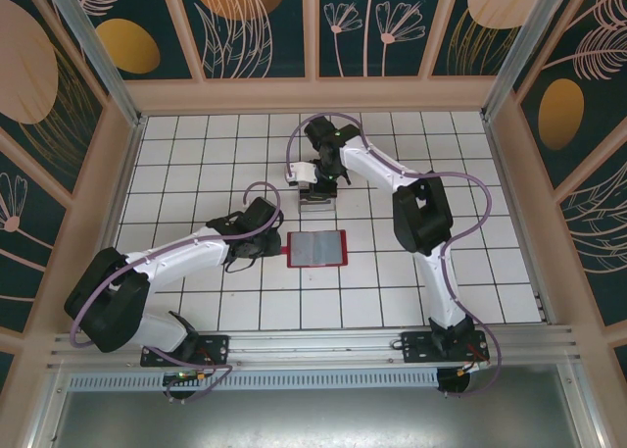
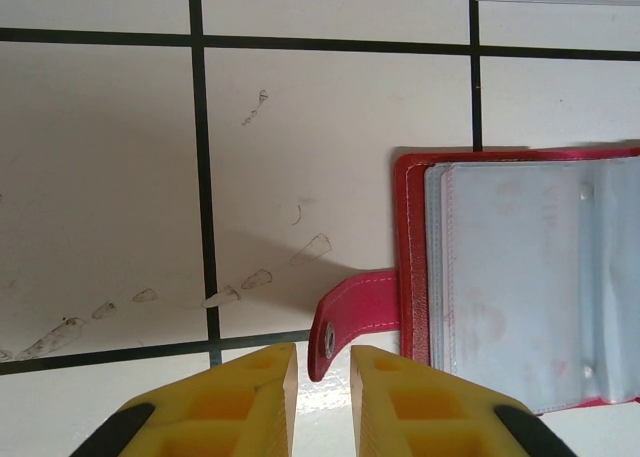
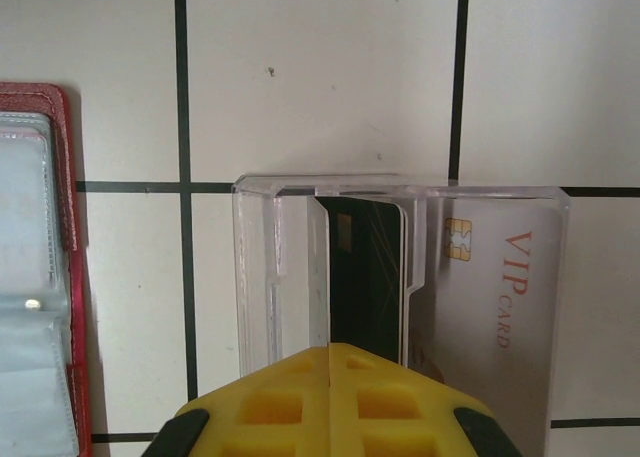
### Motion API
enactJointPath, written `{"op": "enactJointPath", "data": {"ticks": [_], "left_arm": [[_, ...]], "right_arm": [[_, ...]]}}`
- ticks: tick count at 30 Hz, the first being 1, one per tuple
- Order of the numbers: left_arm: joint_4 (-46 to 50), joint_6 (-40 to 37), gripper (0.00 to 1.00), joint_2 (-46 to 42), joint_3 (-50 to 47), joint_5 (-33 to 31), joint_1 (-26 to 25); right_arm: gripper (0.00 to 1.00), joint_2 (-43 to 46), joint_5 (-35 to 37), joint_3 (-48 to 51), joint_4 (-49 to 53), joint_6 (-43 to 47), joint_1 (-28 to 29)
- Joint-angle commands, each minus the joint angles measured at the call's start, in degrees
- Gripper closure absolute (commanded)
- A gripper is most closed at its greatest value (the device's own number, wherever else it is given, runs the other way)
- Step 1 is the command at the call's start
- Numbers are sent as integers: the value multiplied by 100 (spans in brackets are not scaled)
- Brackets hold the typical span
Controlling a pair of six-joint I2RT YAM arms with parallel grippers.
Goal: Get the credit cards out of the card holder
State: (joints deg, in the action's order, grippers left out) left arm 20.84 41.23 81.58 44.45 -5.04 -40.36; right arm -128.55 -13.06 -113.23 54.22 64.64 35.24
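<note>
The open red card holder (image 1: pixel 316 249) lies flat on the tiled counter (image 2: pixel 100 177) between the 2 arms, its long axis running left to right in the overhead view. The left tool (image 2: pixel 322 397) is the nearer one. It hovers at the holder's left edge with its yellow fingers a narrow gap apart and nothing between them, and the snap strap (image 2: pixel 350 312) pokes out just beyond its tips. From that tool the greyish sleeves (image 2: pixel 520 277) lie ahead and to the right. The right tool (image 3: pixel 330 402) sits beyond the holder's far edge, pressed together over the clear tray (image 3: pixel 270 277), where a dark card (image 3: pixel 365 277) and a pale VIP card (image 3: pixel 500 307) lie side by side (whether the fingers nip the dark card's edge cannot be told). Whether any card remains in the sleeves is unclear, but the next move probably falls to the right arm, at the clear tray.
</note>
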Motion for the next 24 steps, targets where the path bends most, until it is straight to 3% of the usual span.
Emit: {"op": "enactJointPath", "data": {"ticks": [1,3,11,20,24], "left_arm": [[96,-36,77,-25,18,-50,48],[96,-20,77,-22,13,-41,61],[71,-23,77,-55,-12,-32,70],[17,-35,77,-61,-50,-6,65],[-60,-54,77,-24,-68,-31,88]], "right_arm": [[98,-157,129,-142,26,-13,9],[91,-136,212,-125,-68,-34,-7],[83,47,330,3,-503,-82,-19],[81,253,651,190,-954,-221,-2],[85,495,605,405,-1425,-774,22]]}}
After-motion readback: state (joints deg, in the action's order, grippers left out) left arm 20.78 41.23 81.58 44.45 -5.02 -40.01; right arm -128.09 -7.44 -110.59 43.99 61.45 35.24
